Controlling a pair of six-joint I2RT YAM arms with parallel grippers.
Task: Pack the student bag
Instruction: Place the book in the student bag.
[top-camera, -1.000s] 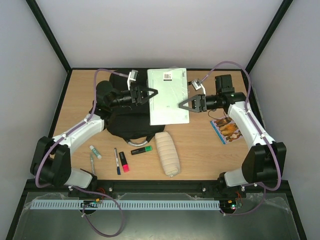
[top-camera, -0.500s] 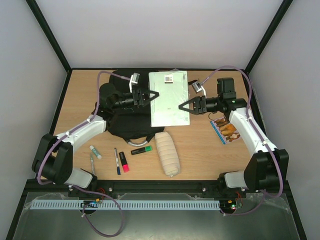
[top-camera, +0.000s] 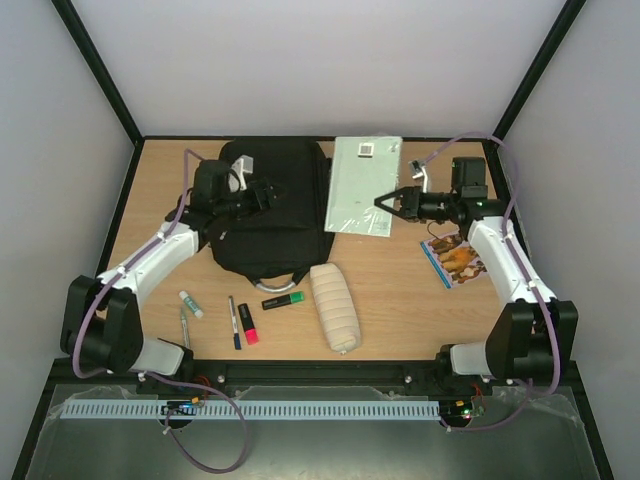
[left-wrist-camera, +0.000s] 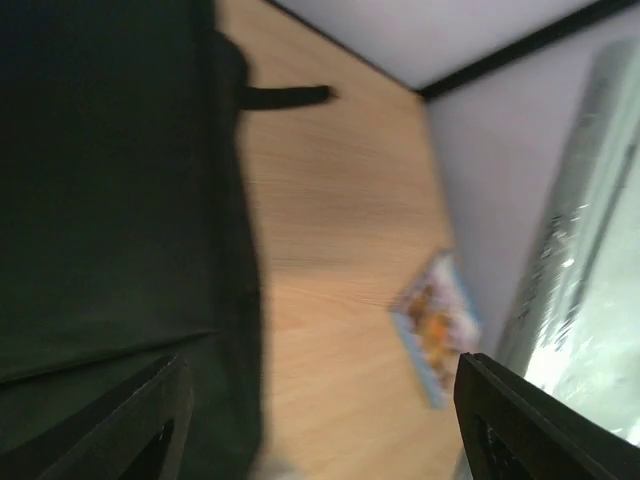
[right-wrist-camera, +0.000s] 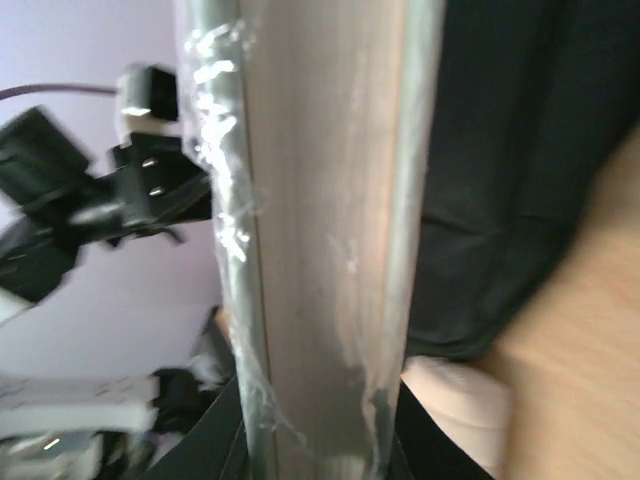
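Observation:
The student bag (top-camera: 275, 210) is a large black backpack lying flat at the back left of the table; it fills the left of the left wrist view (left-wrist-camera: 110, 180). My left gripper (top-camera: 262, 192) hovers over the bag, open, with nothing between its fingers (left-wrist-camera: 150, 425). My right gripper (top-camera: 385, 200) is shut on the right edge of a pale green plastic-wrapped pad (top-camera: 365, 185), held just to the right of the bag. In the right wrist view the pad (right-wrist-camera: 320, 230) runs edge-on between the jaws, with the bag (right-wrist-camera: 510, 150) behind it.
A beige pencil case (top-camera: 334, 306) lies in front of the bag. A green highlighter (top-camera: 284, 300), pink highlighter (top-camera: 249, 325), black pen (top-camera: 233, 321) and glue stick (top-camera: 190, 303) lie near the front left. A colourful booklet (top-camera: 455, 258) rests under the right arm.
The right gripper shut on the pad and carried it right, off the bag. The left gripper opened, let go of the pad's left edge and drew back left over the bag.

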